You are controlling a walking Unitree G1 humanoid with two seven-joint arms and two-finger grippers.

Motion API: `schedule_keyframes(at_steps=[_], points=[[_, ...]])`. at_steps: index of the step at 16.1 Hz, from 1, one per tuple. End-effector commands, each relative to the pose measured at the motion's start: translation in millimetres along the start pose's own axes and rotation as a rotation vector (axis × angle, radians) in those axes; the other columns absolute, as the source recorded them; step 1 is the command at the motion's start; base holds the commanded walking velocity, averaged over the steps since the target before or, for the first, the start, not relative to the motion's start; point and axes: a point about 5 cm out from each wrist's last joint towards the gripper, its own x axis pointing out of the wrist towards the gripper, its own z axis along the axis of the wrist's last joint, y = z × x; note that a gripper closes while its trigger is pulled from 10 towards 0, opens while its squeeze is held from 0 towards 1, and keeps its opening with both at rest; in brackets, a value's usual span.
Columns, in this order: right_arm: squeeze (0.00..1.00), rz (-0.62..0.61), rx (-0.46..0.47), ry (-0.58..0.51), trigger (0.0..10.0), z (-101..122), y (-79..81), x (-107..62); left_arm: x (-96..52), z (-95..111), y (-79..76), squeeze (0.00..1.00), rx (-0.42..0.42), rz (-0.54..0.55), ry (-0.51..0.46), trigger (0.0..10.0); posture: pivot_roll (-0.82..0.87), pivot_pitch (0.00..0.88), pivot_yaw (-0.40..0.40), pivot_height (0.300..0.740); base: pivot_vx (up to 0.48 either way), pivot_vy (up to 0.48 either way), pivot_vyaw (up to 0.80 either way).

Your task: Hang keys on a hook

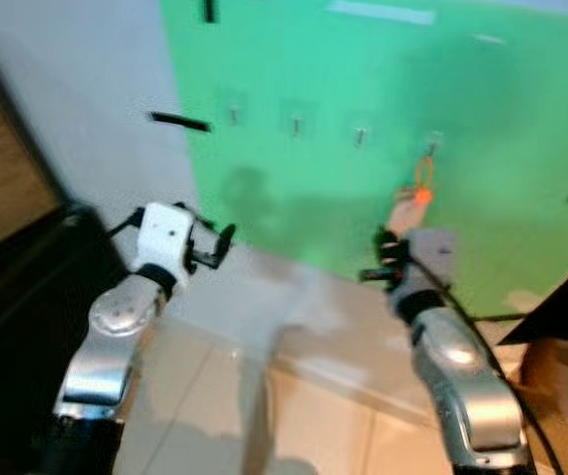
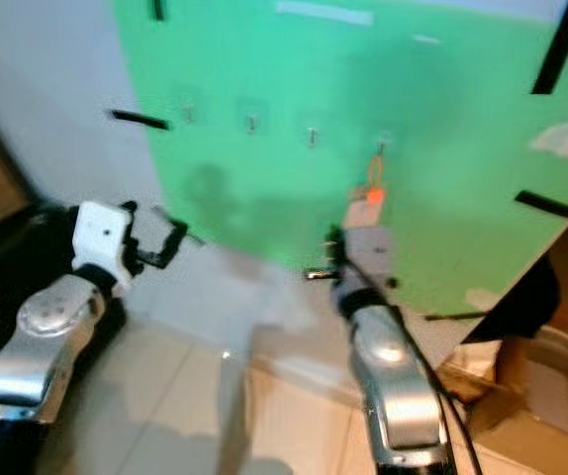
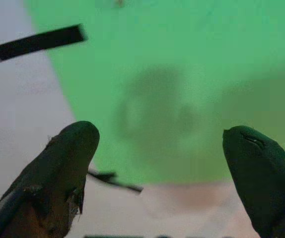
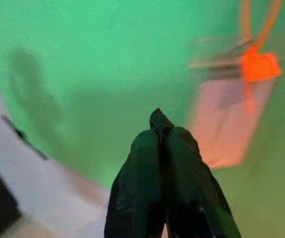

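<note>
The right end effector (image 4: 163, 144) has its two black fingers pressed together with nothing between them, raised just below the keys (image 1: 422, 196), apart from them. The keys, an orange loop with an orange tab and a pale tag, hang on the hook (image 1: 432, 144) at the right end of a row of four on the green board (image 1: 383, 89). The left end effector (image 3: 160, 163) is held wide open and empty, well to the left of the keys, near the board's left edge beside a strip of black tape (image 1: 179, 121).
</note>
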Motion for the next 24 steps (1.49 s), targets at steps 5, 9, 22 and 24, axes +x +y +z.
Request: schedule_keyframes(at_steps=[5, 9, 22, 24], points=[[0.0, 0.064, -0.004, -0.044, 10.0, 12.1, -3.4, -0.3, -1.4, 4.2, -9.3, 0.0, 0.029, -0.028, -0.026, 10.0, -0.01, 0.0, -0.02, 0.74, 0.379, 0.0, 0.28], [0.0, 0.227, -0.002, -0.087, 10.0, 21.8, 9.3, -6.7, -0.7, 6.3, -13.0, 0.0, 0.033, -0.071, -0.044, 10.0, -0.02, 0.0, -0.018, 0.74, 0.272, 0.0, 0.0], [0.0, 0.305, -0.009, -0.164, 10.0, 51.8, 6.7, -9.2, -1.4, 8.5, -30.6, 0.0, 0.07, -0.406, -0.057, 10.0, -0.03, 0.0, -0.025, 0.74, 0.0, 0.0, 0.0], [0.0, 0.306, -0.008, -0.162, 10.0, 55.3, 5.4, -10.0, -3.0, 7.0, -33.5, 0.0, 0.066, -0.439, -0.051, 10.0, -0.04, 0.0, -0.026, 0.74, 0.0, 0.0, 0.0]])
